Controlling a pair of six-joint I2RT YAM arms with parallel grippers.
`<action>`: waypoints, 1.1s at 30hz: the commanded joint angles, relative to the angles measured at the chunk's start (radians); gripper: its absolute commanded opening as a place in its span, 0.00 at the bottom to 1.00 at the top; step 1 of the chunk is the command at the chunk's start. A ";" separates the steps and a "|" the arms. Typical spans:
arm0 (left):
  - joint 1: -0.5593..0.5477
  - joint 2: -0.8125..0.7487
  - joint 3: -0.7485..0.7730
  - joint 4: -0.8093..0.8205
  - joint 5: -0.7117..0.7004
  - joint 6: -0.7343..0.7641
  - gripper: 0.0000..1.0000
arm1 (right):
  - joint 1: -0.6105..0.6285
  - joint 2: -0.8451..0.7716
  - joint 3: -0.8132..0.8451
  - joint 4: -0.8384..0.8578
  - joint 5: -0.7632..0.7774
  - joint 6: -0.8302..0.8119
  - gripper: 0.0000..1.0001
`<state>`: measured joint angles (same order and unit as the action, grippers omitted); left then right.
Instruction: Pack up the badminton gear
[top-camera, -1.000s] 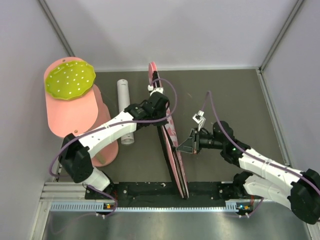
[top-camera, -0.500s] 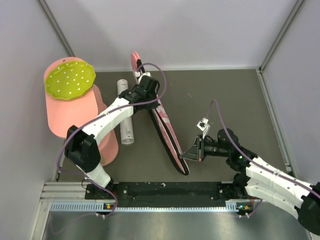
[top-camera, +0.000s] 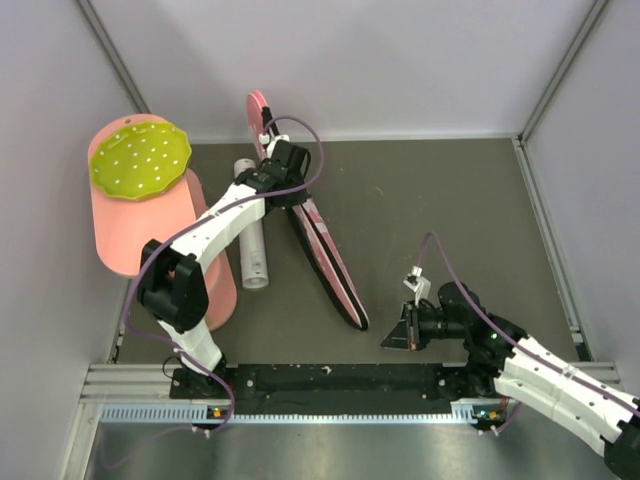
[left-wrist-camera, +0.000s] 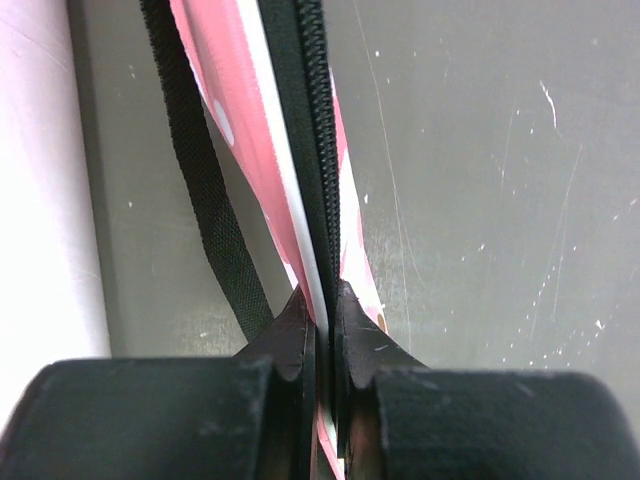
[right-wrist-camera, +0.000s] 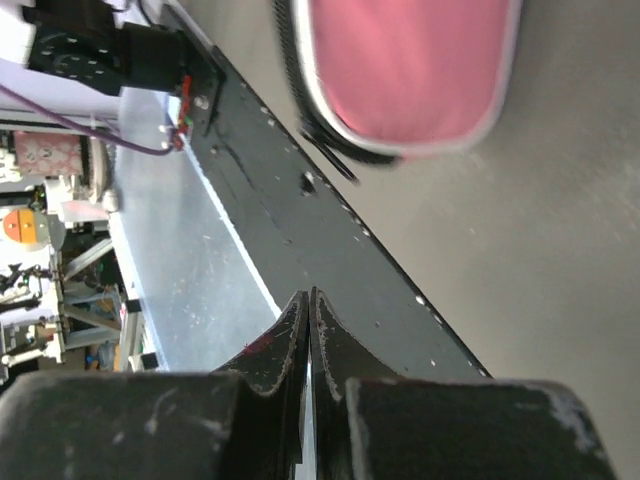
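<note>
The pink racket-shaped bag (top-camera: 330, 265) stands on edge, slanting from the back left toward the front middle of the table. My left gripper (top-camera: 295, 190) is shut on its black zipper edge nearer the wide end. In the left wrist view the jaws pinch the zipper seam (left-wrist-camera: 318, 150) of the bag (left-wrist-camera: 215, 60), and a black strap (left-wrist-camera: 210, 200) hangs beside it. A white tube (top-camera: 252, 225) lies left of the bag. My right gripper (top-camera: 395, 335) is shut on nothing, low at the front right and apart from the bag's narrow end (right-wrist-camera: 400, 70).
A big pink cylinder (top-camera: 150, 230) topped by a yellow-green dotted disc (top-camera: 140, 160) stands at the left, close to the left arm. A black rail (top-camera: 330, 378) runs along the near edge, right below the right gripper (right-wrist-camera: 310, 298). Grey walls close in the table.
The left gripper has swung the bag back and to the left, pulling its narrow end off the front rail. The right gripper has drawn away from the bag toward the near edge.
</note>
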<state>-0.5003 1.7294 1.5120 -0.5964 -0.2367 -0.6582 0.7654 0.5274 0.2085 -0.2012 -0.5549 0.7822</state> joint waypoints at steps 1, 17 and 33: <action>0.014 -0.028 0.071 0.121 -0.044 0.011 0.00 | 0.015 0.032 0.026 -0.167 0.081 -0.009 0.00; 0.014 -0.090 -0.021 0.144 0.004 -0.027 0.00 | 0.041 0.149 0.255 -0.095 0.131 -0.146 0.40; 0.051 -0.070 -0.225 0.778 0.895 -0.195 0.00 | 0.064 0.161 0.382 -0.147 0.357 -0.190 0.56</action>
<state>-0.4400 1.6436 1.2278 -0.1440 0.3386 -0.7540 0.8181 0.7044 0.5278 -0.3527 -0.2558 0.6231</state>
